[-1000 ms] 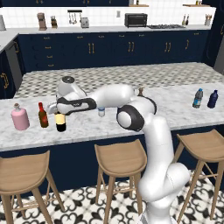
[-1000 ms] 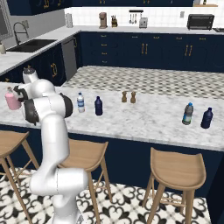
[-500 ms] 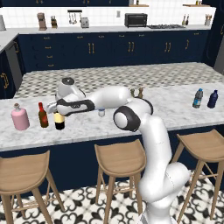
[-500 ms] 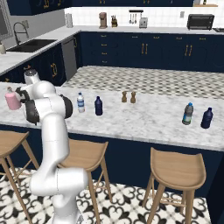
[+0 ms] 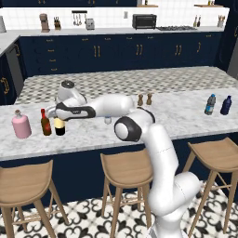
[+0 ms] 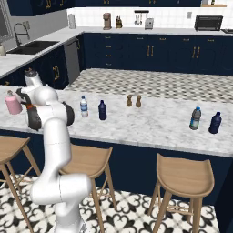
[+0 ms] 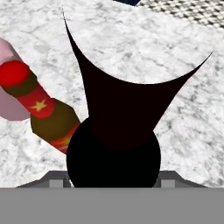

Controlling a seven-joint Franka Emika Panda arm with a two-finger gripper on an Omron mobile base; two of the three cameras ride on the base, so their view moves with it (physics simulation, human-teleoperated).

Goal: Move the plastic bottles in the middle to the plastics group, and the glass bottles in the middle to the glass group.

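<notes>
Wine bottle [image 5: 59, 126] stood on the tabletop [image 5: 186, 116] with the claw [image 5: 58, 113] gripping its neck, just beside brown bottle [image 5: 45, 123]; pink jug [image 5: 21, 125] stood near.

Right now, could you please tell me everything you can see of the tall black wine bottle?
The tall black wine bottle stands upright on the white marble counter, close beside the small brown bottle with the red top and near the squat pink jug. Its dark, glossy body carries a yellowish label. The white arm's hand sits over its slim neck, hiding the top. In the hand view its black body looms large, with the brown bottle just next to it.
</notes>
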